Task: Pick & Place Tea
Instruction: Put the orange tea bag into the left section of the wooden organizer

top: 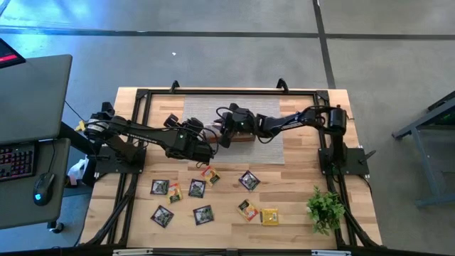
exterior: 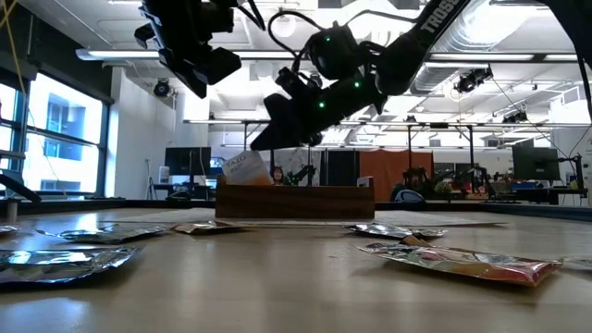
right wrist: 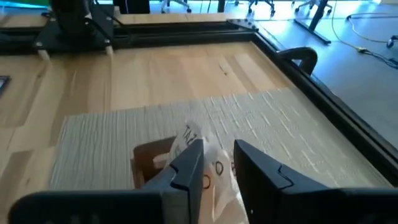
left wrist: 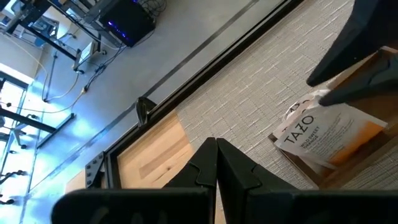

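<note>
High view: the right gripper (top: 226, 130) reaches in over the left end of the wooden tray (top: 245, 137), which sits on a grey mat (top: 270, 149). The left gripper (top: 204, 151) hangs just beside it, over the mat's near-left corner. Loose tea sachets (top: 202, 214) lie scattered on the bare wooden table (top: 298, 213) in front of the mat; a small green plant (top: 325, 208) stands at the near right.

Low view: a white-and-orange sachet (exterior: 244, 168) stands tilted in the tray's left end, directly beneath the right gripper's fingers. Other sachets lie flat in the foreground.

Left wrist view: the left gripper's fingers (left wrist: 211, 163) are pressed together, holding nothing. The white-and-orange sachet leans in the tray, with the right gripper's dark fingers at its top edge.

Right wrist view: the right gripper's fingers (right wrist: 186, 165) stand partly apart astride that sachet; whether they grip it cannot be told.
</note>
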You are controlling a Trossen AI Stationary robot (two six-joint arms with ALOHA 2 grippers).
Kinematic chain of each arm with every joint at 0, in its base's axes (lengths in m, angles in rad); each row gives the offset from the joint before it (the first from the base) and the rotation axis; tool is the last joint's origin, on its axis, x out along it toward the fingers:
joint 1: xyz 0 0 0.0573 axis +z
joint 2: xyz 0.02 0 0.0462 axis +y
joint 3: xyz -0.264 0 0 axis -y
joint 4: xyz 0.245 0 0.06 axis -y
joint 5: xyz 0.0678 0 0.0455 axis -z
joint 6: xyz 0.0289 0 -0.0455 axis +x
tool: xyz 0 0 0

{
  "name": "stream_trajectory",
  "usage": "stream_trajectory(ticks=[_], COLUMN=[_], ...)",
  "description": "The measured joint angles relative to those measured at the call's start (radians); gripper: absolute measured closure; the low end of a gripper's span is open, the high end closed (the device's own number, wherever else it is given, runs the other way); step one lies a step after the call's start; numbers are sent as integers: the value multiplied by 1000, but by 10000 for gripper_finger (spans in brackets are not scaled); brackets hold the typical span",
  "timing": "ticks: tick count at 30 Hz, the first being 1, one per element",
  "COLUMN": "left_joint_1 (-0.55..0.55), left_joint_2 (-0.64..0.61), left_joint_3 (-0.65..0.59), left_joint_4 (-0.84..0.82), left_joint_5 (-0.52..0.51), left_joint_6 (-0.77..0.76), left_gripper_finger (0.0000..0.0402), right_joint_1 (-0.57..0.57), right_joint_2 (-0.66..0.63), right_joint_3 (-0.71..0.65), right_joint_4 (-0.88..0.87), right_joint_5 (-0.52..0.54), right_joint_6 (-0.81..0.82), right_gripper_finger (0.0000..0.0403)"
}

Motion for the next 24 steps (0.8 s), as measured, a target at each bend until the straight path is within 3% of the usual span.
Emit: stream_trajectory(ticks=[10, 16, 21, 24], left_joint_1=[0, 0, 0, 0], left_joint_2=[0, 0, 0, 0], left_joint_3=[0, 0, 0, 0], left_joint_4=[0, 0, -2, -2], left_joint_5=[-2, -2, -2, -2], left_joint_6=[0, 0, 0, 0], left_gripper_finger=[401, 401, 401, 401], right_joint_1=[-4, 3, 9, 41], right_joint_2=[0, 0, 0, -1], right_joint_3=[0, 0, -10, -41], right_joint_4=[-40, 46, 145, 157], right_joint_5=[-139, -53, -32, 44], right_joint_6=[33, 40, 203, 211], right_gripper_finger=[397, 400, 401, 401])
